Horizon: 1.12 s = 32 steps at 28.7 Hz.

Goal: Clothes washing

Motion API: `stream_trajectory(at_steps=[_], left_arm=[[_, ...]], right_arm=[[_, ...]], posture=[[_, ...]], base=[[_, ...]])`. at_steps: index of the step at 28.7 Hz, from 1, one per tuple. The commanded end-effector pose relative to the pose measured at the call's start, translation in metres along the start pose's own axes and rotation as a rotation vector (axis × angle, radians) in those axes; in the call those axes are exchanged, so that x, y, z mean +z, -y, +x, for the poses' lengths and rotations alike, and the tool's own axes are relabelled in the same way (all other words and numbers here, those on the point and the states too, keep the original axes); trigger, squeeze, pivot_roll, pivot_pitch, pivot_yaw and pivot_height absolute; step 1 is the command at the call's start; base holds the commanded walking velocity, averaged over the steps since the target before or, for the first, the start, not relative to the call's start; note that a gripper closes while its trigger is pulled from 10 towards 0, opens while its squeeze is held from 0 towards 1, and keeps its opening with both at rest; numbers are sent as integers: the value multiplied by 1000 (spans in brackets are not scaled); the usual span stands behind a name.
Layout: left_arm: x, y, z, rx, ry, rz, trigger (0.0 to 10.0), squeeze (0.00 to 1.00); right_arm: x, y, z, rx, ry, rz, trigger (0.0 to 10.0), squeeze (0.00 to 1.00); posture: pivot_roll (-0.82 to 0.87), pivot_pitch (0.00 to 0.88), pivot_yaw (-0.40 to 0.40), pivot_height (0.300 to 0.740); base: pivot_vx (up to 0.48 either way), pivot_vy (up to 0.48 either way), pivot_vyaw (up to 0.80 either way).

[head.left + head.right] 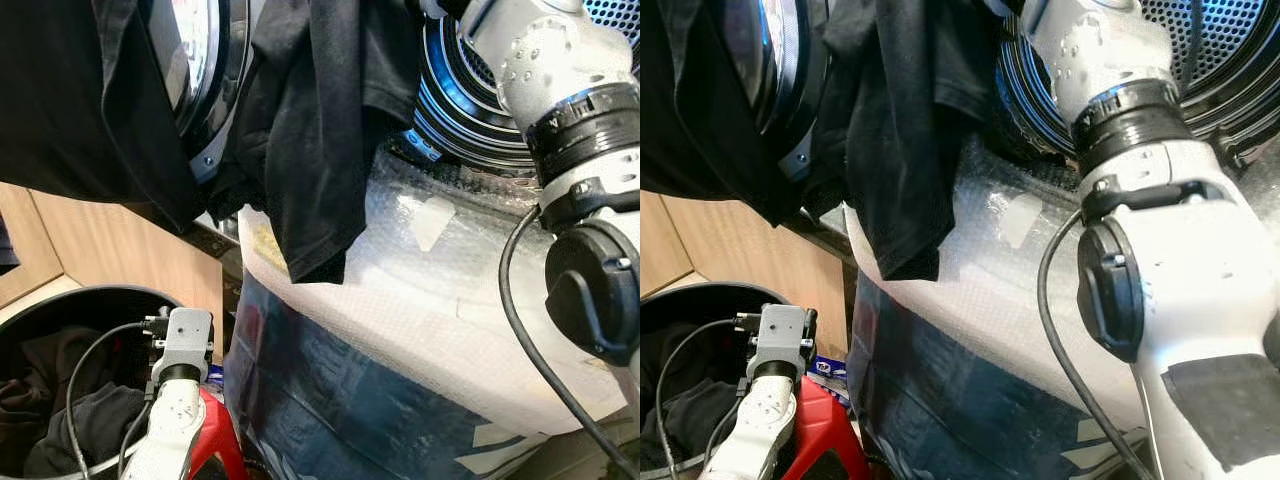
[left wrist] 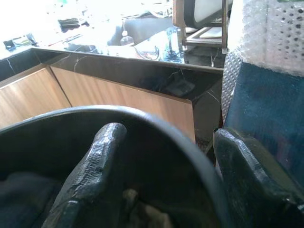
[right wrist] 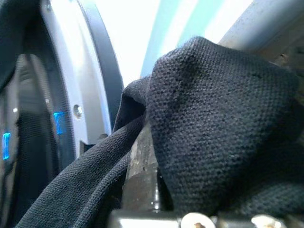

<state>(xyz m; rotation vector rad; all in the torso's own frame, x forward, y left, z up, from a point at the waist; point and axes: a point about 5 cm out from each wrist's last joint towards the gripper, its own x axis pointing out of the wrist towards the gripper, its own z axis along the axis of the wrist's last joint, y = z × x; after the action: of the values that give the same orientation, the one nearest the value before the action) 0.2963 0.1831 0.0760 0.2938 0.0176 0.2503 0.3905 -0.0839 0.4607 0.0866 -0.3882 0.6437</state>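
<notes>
The washing machine's drum mouth (image 1: 470, 100) lies just past the right gripper's fingers, with its open door (image 1: 205, 70) off to their left. The black garment (image 1: 320, 130) hangs long-axis down from the right gripper (image 3: 142, 156), whose fingers pinch its cloth. The left gripper (image 2: 166, 180) hangs wide open over the laundry basket (image 1: 70, 300), farther off.

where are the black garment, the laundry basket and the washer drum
black garment (image 1: 310, 140), left eye view, middle of the hanging cloth
laundry basket (image 1: 90, 297), left eye view, its dark upper rim
washer drum (image 1: 1230, 45), right eye view, perforated inner wall
</notes>
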Motion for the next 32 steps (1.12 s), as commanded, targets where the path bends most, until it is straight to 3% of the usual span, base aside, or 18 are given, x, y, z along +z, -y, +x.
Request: stream_trajectory(at_steps=[1,4,7,11,13,14,15,16,17,18,21,26,29,31,32], left_arm=[[-17,7,-10,-36,-79,27,10000,0],[-16,6,-10,-33,-79,27,10000,0],[-16,5,-11,-32,-78,28,10000,0],[-16,3,-14,-15,-75,19,10000,0],[-17,2,-15,-15,-76,21,10000,0],[-17,2,-16,-19,-78,22,10000,0],[-17,3,-17,-21,-78,21,10000,0],[-16,5,-18,-40,-73,30,10000,0],[-16,5,-18,-40,-73,30,10000,0],[-15,5,-18,-53,-66,39,10000,0],[-14,6,-18,-63,-65,36,10000,0],[-15,9,-17,-76,-69,39,10000,0],[-13,10,-16,-78,-68,34,10000,0],[-13,11,-16,-80,-69,34,10000,0],[-12,11,-17,-83,-67,33,10000,0]], right_arm=[[13,44,-21,-294,35,-6,0,0],[15,53,-26,-392,34,-13,0,0],[17,47,-23,-318,48,38,0,0],[20,26,-19,55,142,109,0,0],[12,23,-22,181,165,119,0,0],[4,20,-28,332,213,122,0,0],[1,19,-31,402,237,125,0,0],[-14,21,-43,559,241,189,0,0],[-14,21,-43,559,241,189,0,0],[-27,25,-51,609,200,193,0,0],[-43,38,-61,558,129,180,0,0],[-35,55,-68,445,153,176,0,0],[-13,68,-68,255,224,187,0,0],[-9,71,-66,195,228,187,0,0],[-5,74,-64,108,229,178,0,0]], posture=[[92,0,-180,740],[94,0,-180,740],[124,0,-205,740],[143,0,-213,740],[136,0,-204,740],[127,0,-195,740],[127,0,-195,740],[131,0,-186,740],[131,0,-186,740],[123,0,-174,740],[101,0,-167,740],[92,0,-167,740],[99,0,-168,740],[103,0,-165,740],[101,0,-161,740]], base=[[0,0,0],[0,0,0],[0,0,0],[0,0,0],[0,0,0],[0,0,0],[0,0,0],[0,0,0],[0,0,0],[0,0,0],[0,0,0],[0,0,0],[0,0,0],[0,0,0],[0,0,0]])
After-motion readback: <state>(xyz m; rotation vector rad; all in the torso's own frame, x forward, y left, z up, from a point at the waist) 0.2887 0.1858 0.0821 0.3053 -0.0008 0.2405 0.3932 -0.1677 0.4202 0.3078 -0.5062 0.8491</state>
